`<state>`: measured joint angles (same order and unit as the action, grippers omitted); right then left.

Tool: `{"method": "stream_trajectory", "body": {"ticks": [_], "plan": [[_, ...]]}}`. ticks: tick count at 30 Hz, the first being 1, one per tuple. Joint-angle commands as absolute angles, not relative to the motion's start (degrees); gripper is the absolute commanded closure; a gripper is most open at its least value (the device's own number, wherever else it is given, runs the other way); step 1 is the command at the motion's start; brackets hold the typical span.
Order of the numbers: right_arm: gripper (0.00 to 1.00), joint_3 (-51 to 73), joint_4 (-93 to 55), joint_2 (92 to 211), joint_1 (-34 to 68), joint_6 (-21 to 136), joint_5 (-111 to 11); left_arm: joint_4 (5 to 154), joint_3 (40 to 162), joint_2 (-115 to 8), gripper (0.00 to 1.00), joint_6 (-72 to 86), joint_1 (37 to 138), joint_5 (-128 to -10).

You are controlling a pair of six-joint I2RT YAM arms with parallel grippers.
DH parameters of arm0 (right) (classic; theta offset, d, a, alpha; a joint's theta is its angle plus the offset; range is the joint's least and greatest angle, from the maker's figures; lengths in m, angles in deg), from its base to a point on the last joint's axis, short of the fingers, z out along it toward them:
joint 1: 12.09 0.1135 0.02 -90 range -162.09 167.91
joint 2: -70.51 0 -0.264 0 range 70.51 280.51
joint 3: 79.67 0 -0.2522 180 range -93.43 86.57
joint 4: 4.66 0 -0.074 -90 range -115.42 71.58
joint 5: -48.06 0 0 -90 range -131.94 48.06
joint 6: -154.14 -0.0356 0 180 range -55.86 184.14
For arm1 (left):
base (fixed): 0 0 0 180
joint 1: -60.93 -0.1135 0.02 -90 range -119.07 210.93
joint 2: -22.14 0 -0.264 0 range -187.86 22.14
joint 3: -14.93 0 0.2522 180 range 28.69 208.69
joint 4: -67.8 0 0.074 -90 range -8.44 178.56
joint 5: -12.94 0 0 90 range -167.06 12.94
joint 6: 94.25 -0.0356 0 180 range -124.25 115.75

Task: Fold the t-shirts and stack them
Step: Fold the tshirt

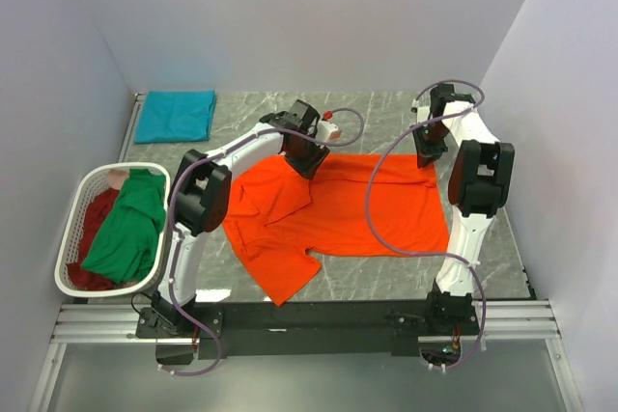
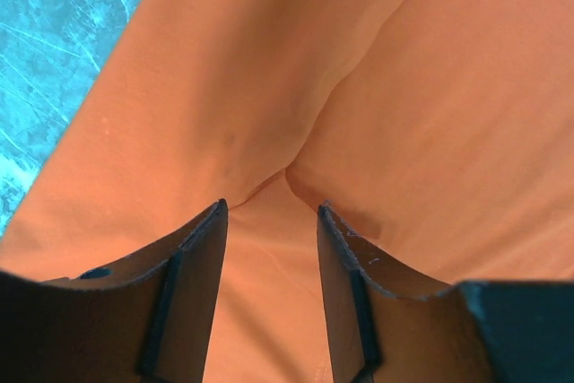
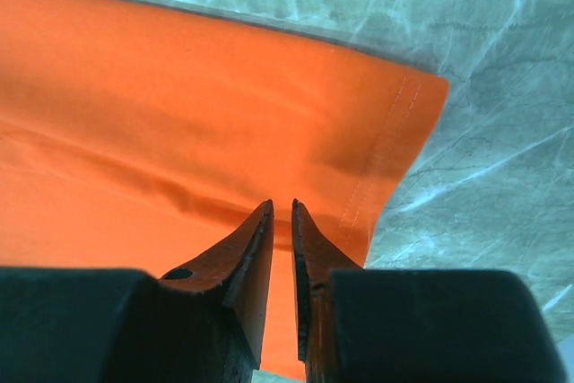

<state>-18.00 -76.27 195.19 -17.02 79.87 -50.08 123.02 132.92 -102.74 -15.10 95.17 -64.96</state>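
Observation:
A bright orange t-shirt lies spread across the middle of the table, its left side bunched and partly folded over. My left gripper is on the shirt's far edge near the collar. In the left wrist view the left gripper is open, with orange cloth puckered between the fingertips. My right gripper is at the shirt's far right corner. In the right wrist view the right gripper is nearly shut over the cloth beside the hemmed edge. A teal t-shirt lies folded at the back left. A green t-shirt and a dark red t-shirt lie in the basket.
The white slatted laundry basket stands at the left edge of the marble table. A small white and red part of the left arm sits behind the left gripper. White walls close in the table on the left, back and right.

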Motion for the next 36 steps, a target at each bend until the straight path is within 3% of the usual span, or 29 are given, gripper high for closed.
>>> {"method": "stream_trajectory", "body": {"ticks": [1,11,21,23,36], "plan": [[0.79,-16.96,-75.82,196.19,-17.45,80.05,-47.48,123.57,133.37,-103.98,0.51,-14.97,95.74,-65.11],[0.79,-16.61,-75.90,197.24,-17.54,80.05,-44.75,124.36,132.14,-105.56,0.58,-15.76,96.79,-66.07],[0.79,-16.79,-76.43,198.03,-17.45,80.49,-43.43,125.16,130.57,-101.89,0.96,-17.51,96.88,-63.70],[0.79,-16.79,-76.52,198.03,-17.54,80.66,-43.17,125.16,129.33,-100.56,0.99,-17.87,96.88,-63.17],[0.67,-15.82,-76.52,197.42,-17.45,82.86,-42.37,128.32,128.44,-98.09,0.96,-20.07,93.10,-57.11]]}}
